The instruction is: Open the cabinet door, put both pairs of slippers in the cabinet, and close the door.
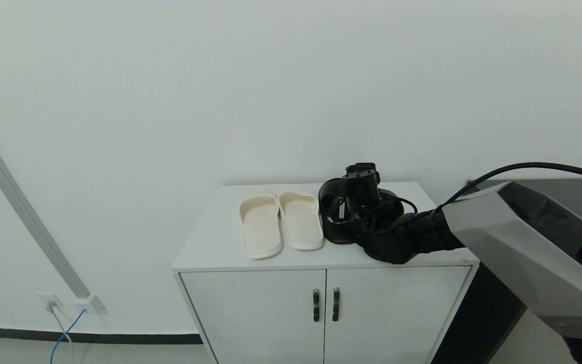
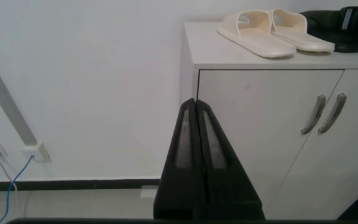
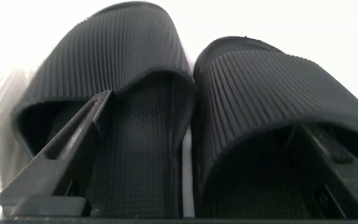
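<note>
Four slippers sit on top of the white cabinet [image 1: 205, 250], so two pairs: cream slippers [image 1: 281, 227] on the left and black slippers [image 1: 332, 222] right beside them. All of them lie lengthwise front-to-back, toes toward the wall. The right gripper [image 3: 201, 118] is spread wide, with one finger poked into each black slipper from the heel end. The left gripper [image 2: 196, 104] has its fingers pressed together on nothing, held back from the cabinet. Both doors [image 1: 255, 313] are closed, and the two handles [image 1: 316, 305] sit side by side in the middle.
</note>
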`<state>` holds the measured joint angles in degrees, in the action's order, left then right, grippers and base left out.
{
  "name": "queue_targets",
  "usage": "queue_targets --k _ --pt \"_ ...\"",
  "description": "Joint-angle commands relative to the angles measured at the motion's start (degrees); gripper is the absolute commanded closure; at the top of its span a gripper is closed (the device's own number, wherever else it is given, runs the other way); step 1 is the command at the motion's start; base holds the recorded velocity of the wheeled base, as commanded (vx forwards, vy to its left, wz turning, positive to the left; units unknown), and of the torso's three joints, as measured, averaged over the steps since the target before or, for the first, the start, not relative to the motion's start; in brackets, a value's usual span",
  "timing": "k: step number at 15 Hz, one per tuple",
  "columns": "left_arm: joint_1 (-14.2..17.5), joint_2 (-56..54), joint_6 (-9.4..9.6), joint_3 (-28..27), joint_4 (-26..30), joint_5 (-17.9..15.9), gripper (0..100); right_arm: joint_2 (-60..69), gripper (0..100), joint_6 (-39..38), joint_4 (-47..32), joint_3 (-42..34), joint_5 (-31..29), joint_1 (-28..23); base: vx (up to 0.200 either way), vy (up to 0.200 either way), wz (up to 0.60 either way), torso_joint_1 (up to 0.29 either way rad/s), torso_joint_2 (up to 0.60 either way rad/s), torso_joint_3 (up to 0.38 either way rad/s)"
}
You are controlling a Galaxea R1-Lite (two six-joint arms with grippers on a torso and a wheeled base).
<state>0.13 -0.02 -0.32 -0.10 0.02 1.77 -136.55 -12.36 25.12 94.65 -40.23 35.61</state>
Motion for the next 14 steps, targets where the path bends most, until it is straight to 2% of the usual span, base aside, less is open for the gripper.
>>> queue_targets --k 1,7,12,14 --pt "0.04 0.02 -0.03 0.01 -0.02 -0.01 100 1.99 0 -0.21 0.19 -1.92 -0.11 0.16 0.000 0.000 0.00 0.000 0.00 0.000" --pt "0.04 0.02 -0.03 0.01 -0.02 0.08 100 4.54 0 -0.12 0.36 -5.00 0.15 1.39 0.000 0.000 0.00 0.000 0.00 0.000" --pt "0.04 0.02 -0.03 0.01 -0.02 0.08 100 -0.74 0 0.23 -0.08 1.33 0.33 -0.63 0.000 0.000 0.00 0.000 0.00 0.000" --pt "0.04 0.02 -0.03 0.01 0.06 0.08 100 -1.09 0 0.23 -0.16 1.68 0.33 -0.98 0.000 0.000 0.00 0.000 0.00 0.000"
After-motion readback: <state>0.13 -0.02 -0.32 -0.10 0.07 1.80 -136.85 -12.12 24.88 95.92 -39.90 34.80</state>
